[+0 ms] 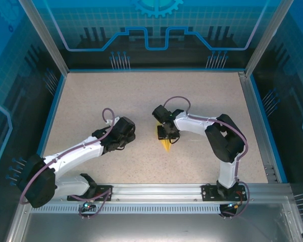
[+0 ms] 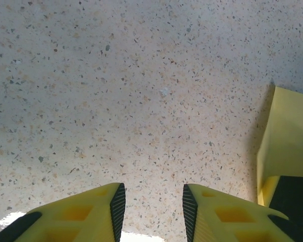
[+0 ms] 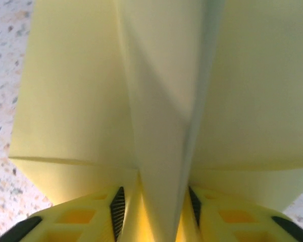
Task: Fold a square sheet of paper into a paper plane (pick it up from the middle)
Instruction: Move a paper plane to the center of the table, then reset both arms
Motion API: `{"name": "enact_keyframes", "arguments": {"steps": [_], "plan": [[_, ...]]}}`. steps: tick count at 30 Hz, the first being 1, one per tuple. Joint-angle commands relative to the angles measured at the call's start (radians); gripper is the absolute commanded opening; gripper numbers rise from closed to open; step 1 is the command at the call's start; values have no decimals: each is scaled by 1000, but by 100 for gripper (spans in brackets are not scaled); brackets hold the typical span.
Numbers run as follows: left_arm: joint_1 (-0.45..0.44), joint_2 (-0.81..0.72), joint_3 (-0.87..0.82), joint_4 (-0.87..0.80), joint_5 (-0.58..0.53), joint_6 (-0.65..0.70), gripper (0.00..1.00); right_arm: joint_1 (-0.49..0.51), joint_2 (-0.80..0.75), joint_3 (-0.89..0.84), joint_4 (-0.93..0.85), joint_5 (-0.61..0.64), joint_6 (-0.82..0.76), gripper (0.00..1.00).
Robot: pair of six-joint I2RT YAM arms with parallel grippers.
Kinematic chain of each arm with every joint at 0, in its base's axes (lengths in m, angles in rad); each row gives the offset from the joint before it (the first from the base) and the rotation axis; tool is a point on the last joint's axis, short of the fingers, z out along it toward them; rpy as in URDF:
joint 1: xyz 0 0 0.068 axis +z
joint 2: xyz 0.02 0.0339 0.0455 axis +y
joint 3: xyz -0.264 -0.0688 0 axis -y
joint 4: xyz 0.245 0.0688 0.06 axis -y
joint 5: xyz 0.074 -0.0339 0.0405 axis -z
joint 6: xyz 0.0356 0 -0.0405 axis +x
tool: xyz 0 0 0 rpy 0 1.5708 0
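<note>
Straddled the plane (image 3: 161, 101) at its centre fold with right jaws parted. Held left jaws spread over table (image 2: 141, 91), left of plane.

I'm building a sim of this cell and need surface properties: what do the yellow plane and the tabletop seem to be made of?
The paper plane: thin yellow paper, matte, judging by its crisp creases and soft shading without glare. The table: a hard, smooth beige surface with dark speckles, like terrazzo or stone-look laminate; the look leaves open which.
</note>
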Motion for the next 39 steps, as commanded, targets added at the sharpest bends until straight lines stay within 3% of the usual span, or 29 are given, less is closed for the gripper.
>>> {"name": "enact_keyframes", "arguments": {"steps": [1,4,9,13,15,19,24,29,32,35,39], "plan": [[11,-28,10,-4,-43,64,40,21,-89,77,-82,30,-69,48],[14,-51,21,-12,-80,103,44,24,-166,84,-84,51,-88,63],[40,-100,15,-20,-136,170,54,21,-350,34,-83,212,-110,75],[98,-135,25,-84,-244,235,97,-21,-560,-65,-97,515,-106,82],[131,-147,29,-90,-294,288,98,-95,-658,-148,-46,583,-140,83],[255,-130,26,-66,-323,373,99,-311,-768,-318,123,539,-304,85],[405,-90,-11,43,-313,497,99,-511,-713,-500,373,381,-520,86],[459,-81,-78,265,-273,726,99,-566,-656,-628,662,360,-622,86],[482,-72,-181,506,-229,796,98,-609,-616,-718,941,223,-665,86],[488,-25,-223,680,-149,910,99,-610,-603,-735,1027,186,-687,84],[514,75,-293,939,-127,943,98,-638,-557,-797,1201,104,-702,85]]}}
